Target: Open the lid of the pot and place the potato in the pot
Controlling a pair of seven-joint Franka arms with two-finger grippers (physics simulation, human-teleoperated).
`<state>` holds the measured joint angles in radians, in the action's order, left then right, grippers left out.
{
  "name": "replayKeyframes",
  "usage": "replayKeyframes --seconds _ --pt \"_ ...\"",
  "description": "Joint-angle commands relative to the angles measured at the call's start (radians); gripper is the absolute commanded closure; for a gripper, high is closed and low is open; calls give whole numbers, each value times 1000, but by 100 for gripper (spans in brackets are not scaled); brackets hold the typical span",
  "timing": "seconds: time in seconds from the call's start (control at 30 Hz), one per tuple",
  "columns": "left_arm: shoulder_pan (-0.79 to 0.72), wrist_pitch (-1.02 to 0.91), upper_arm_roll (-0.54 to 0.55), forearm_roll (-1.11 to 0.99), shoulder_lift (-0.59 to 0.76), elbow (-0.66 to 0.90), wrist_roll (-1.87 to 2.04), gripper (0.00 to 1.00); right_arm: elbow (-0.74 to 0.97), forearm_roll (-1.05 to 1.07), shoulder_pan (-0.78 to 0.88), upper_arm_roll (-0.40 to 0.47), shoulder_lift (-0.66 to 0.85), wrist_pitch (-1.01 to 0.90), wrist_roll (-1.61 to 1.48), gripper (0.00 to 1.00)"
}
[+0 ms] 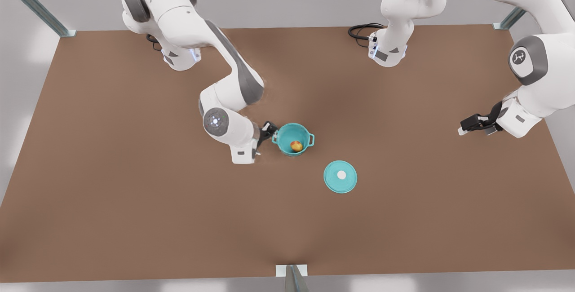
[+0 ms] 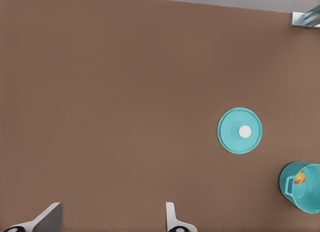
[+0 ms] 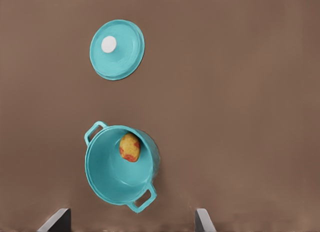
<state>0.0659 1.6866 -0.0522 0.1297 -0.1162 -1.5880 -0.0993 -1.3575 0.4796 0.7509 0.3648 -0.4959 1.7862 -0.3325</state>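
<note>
Teal stood out against a plain brown table (image 1: 134,202): a small round pot (image 1: 293,138) near the middle, and its lid (image 1: 340,176) lying flat on the table a little way off, toward the front view's lower right. The lid was apart from the pot, its white knob facing up. The pot was open, with a loop handle on each of two opposite sides. The potato (image 1: 296,146), a yellow-orange lump with reddish spots, sat inside the pot against its inner wall.

Two white arms reached in from the far edge of the table. The right gripper (image 1: 269,129) was at the front view's left, raised well above the table near the pot's near handle. In the right wrist view the pot (image 3: 121,165), potato (image 3: 130,147) and lid (image 3: 117,49) lay below it, and its two fingertips (image 3: 202,220) stood wide apart with nothing between them.

The left gripper (image 1: 475,125) waited at the front view's right, well apart from pot and lid. In the left wrist view its fingertips (image 2: 171,219) were also spread wide over bare table, with the lid (image 2: 240,130) and pot (image 2: 302,187) farther off.
</note>
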Motion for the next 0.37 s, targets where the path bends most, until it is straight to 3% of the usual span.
replayKeyframes --seconds 0.0,0.03,0.07,0.33 --pt "-1 4 0 -1 0 0 6 0 -12 -163 -4 205 74 -582 -144 0" --pt "-1 4 0 -1 0 0 6 0 -12 -222 -8 285 74 -639 -244 0" --pt "-1 4 0 -1 0 0 6 0 -52 -314 -68 309 72 -634 -278 0" --pt "-57 50 2 10 -45 57 -4 0 -51 -342 -116 293 71 -642 -278 0"
